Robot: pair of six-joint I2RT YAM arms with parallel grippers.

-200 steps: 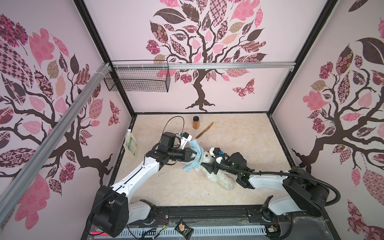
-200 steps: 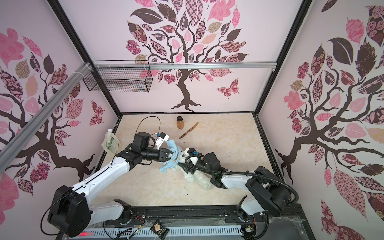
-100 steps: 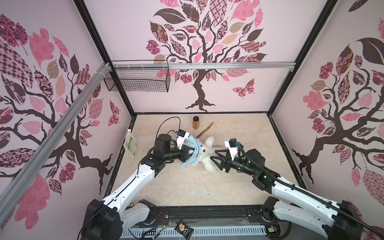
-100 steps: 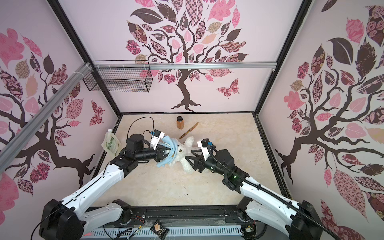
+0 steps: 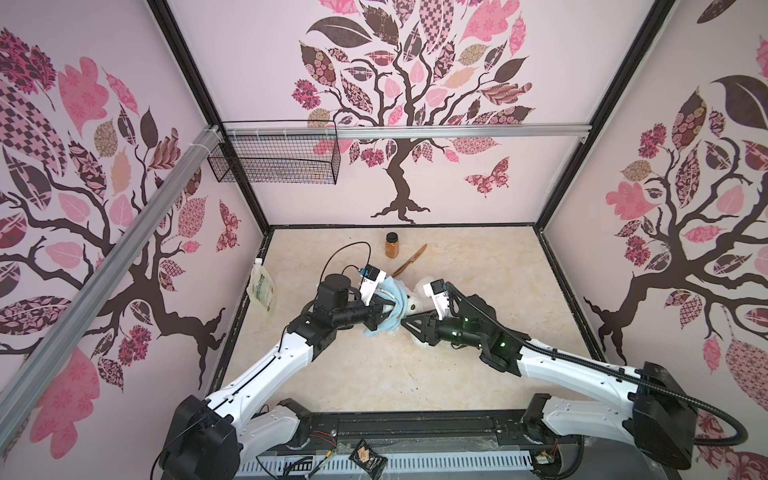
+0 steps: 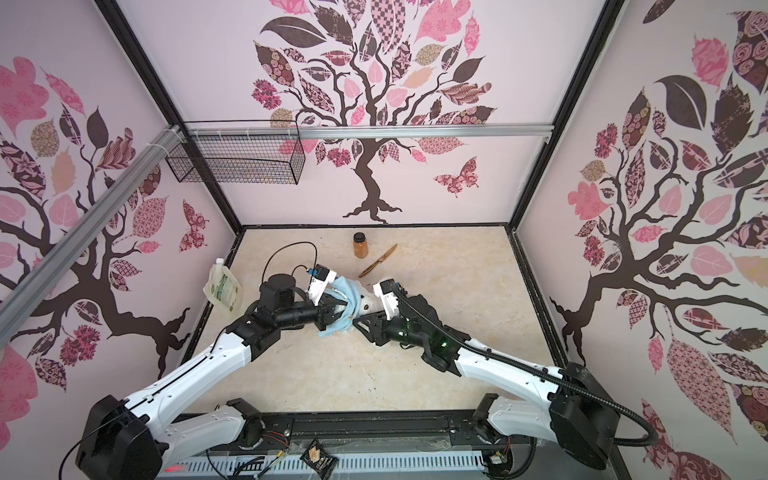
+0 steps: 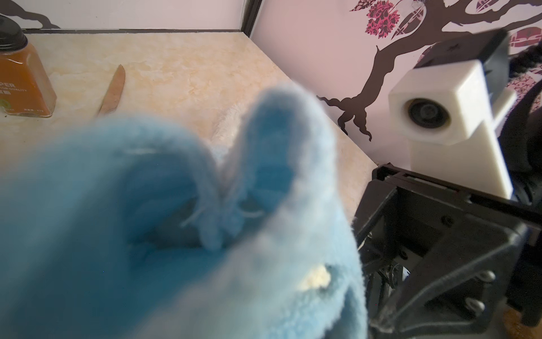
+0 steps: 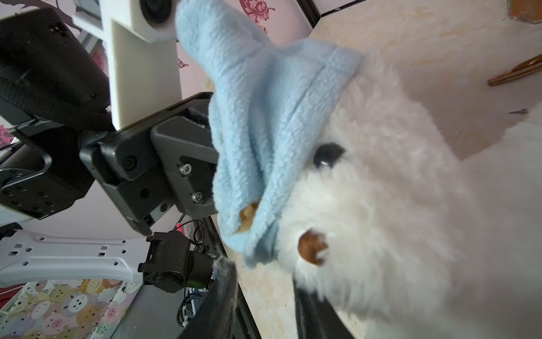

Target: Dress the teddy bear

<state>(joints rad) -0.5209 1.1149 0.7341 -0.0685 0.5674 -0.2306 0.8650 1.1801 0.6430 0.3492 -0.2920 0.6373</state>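
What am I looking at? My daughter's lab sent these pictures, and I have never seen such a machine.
Two white robot arms work over a table, each ending in a gripper. The two wide pictures come from two overhead cameras; the two close-ups come from small cameras on the arms' wrists. The left gripper is shut on a light blue shirt, bunched against the head of a white teddy bear. The right gripper stands open just under the bear's muzzle, holding nothing. Farther back are a brown jar and a wooden knife; a pouch lies by the side wall.
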